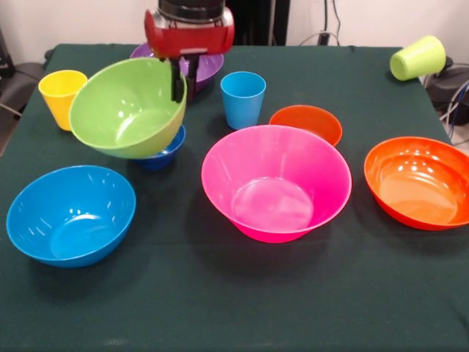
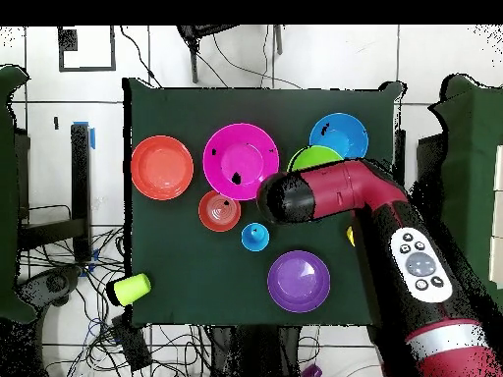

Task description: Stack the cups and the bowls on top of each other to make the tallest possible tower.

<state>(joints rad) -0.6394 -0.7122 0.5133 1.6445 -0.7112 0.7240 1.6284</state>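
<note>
While the gripper [image 1: 178, 81] pinches the tilted lime green bowl [image 1: 124, 110], its fingertips stay visible in the front view

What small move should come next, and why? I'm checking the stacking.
Probably level the lime green bowl and lower it squarely onto the small dark blue bowl: the gripper pinches its rim, and it hangs tilted, overlapping that bowl.

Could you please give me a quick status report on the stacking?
Hand shut on rim of glossy lime green plastic bowl, tilted over small dark blue plastic bowl. Nothing in the way.
</note>
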